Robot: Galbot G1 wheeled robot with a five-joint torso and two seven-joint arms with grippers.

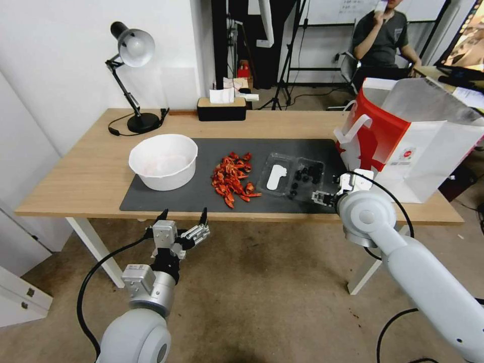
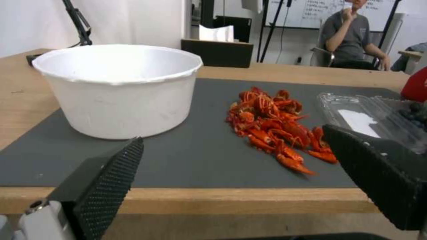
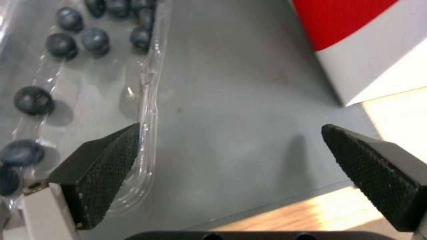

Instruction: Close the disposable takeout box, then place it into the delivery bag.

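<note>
Nearby, crayfish pile (image 1: 232,179) beside open takeout box (image 1: 295,177); bag (image 1: 403,136) right.

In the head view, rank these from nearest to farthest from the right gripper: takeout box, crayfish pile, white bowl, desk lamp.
From the right gripper:
1. takeout box, just beside it, lying open on the mat
2. crayfish pile, mid-mat
3. white bowl, the mat's left end
4. desk lamp, far left corner

You face a light wooden table (image 1: 75,176) with white legs, topped by a dark grey mat (image 1: 201,201). A black desk lamp (image 1: 132,50) stands at its far left corner before a plain white wall (image 1: 60,65). A black tissue box (image 1: 221,108) sits at the far edge. The floor (image 1: 262,302) is brownish and scuffed. Behind, a whiteboard (image 1: 343,10) hangs beyond tripod legs (image 1: 282,75).
</note>
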